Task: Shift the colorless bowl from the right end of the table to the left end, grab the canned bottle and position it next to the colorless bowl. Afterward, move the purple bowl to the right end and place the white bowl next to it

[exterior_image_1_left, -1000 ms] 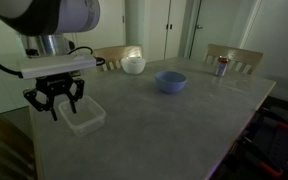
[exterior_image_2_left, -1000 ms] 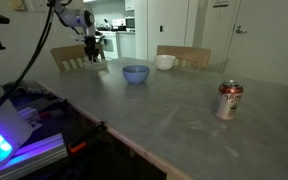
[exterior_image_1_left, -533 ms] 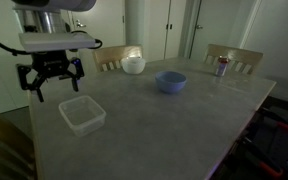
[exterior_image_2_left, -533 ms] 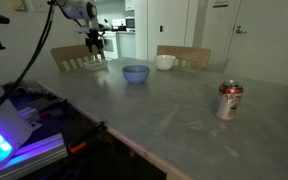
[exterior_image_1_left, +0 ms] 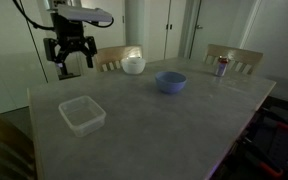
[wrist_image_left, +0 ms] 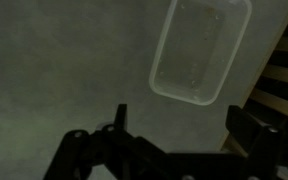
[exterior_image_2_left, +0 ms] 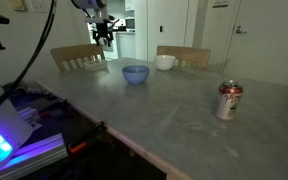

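Observation:
The colorless bowl (exterior_image_1_left: 82, 115) rests on the grey table (exterior_image_1_left: 154, 130) near one end, with nothing touching it. In the wrist view the colorless bowl (wrist_image_left: 199, 50) lies below and ahead of my gripper (wrist_image_left: 184, 125), whose jaws stand wide and empty. My gripper (exterior_image_1_left: 70, 55) hangs open high above the table's far edge, well clear of that bowl, and in the exterior view from the far end my gripper (exterior_image_2_left: 104, 32) shows above a chair. The purple bowl (exterior_image_1_left: 170, 82) sits mid-table and the white bowl (exterior_image_1_left: 133, 65) near the far edge, by a chair. The canned bottle (exterior_image_2_left: 230, 100) stands at the opposite end.
Two wooden chairs (exterior_image_1_left: 234, 58) (exterior_image_2_left: 79, 55) stand along the far side of the table. Chair slats (wrist_image_left: 284, 80) show at the right edge of the wrist view. A device with a blue-lit panel (exterior_image_2_left: 9, 140) sits beside the table's near corner.
The jaws opened and let go of the colorless bowl, which stays on the table. The gripper then rose and drew back toward the table's far edge.

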`<state>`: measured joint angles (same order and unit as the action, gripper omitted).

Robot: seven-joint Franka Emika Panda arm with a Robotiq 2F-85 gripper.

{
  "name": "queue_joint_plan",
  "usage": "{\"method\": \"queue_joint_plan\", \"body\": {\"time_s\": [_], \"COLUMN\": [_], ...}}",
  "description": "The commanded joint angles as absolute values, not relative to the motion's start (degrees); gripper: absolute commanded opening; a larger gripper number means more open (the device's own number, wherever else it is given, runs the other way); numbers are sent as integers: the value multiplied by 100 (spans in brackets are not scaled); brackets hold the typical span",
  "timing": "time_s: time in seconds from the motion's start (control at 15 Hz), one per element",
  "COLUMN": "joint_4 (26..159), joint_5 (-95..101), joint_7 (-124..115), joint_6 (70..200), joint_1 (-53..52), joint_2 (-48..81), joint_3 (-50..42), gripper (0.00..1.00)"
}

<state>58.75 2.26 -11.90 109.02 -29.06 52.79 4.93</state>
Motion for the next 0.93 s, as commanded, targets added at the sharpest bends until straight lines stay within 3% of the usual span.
{"method": "queue_joint_plan", "body": {"time_s": [0.0,0.87], "joint_4": [6097,8189], "joint_5": [260,380], "joint_7": [-702,-85], "joint_6": [10599,11014], "joint_1": [-2654,-1743], "joint_2": [4997,3726], "joint_3": [480,-63], "gripper": [100,100]}}
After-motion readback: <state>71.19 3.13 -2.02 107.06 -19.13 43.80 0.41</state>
